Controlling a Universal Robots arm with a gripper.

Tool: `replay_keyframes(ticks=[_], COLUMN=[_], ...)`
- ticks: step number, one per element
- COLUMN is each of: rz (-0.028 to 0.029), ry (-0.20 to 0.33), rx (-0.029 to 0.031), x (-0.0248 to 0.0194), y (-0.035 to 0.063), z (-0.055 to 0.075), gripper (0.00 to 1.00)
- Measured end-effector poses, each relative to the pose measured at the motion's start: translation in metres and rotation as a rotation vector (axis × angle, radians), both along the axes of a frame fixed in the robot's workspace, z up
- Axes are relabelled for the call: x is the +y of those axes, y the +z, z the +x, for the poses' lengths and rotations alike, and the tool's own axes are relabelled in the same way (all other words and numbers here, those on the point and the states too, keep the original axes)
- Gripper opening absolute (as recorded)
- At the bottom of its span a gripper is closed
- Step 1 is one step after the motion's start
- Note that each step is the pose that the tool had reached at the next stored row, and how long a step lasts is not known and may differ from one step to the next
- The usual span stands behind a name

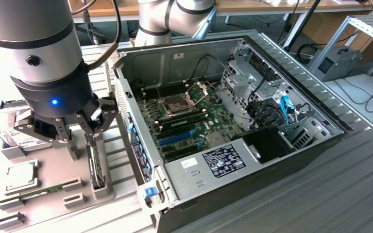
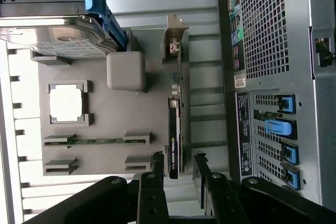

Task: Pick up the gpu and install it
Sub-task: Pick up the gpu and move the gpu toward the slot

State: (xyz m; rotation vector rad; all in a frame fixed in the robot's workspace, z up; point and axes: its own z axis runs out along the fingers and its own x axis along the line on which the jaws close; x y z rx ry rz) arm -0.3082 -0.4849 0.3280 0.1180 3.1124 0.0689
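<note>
- Part-open, empty gripper (image 2: 178, 157) poised over gpu (image 2: 175, 140).
- On edge in tray (image 1: 50, 170) slot, nine o'clock from computer case (image 1: 271, 194) in exterior view.
- Probably stiff, light, fragile: pinch flat faces mid-length.

Nothing is reading cleanly here. The gpu (image 2: 175, 145) edge is showing a small green logo mark with white lettering next to it, too fine to make out. The black label (image 1: 224, 162) inside the computer case (image 1: 251, 194) is carrying white print and symbols, illegible; same for the white sticker (image 1: 188, 163) beside it. The long black strip label (image 2: 244, 129) on the case's rear panel is showing dense white text, unreadable. The hard drive (image 2: 52, 43) label is washing out (glare).
</note>
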Motion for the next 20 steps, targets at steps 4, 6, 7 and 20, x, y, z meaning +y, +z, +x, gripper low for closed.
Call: replay_keyframes(ticks=[4, 6, 7, 20], rz=[-0.0001, 0.0000, -0.0001, 0.0000], ry=[0.000, 0.000, 0.000, 0.000], rx=[0.0000, 0.0000, 0.0000, 0.0000], x=[0.0000, 0.0000, 0.0000, 0.0004], y=[-0.0015, -0.0023, -0.0027, -0.0098], z=[0.0000, 0.0000, 0.0000, 0.0000], gripper=[0.36, 0.36, 0.36, 0.36])
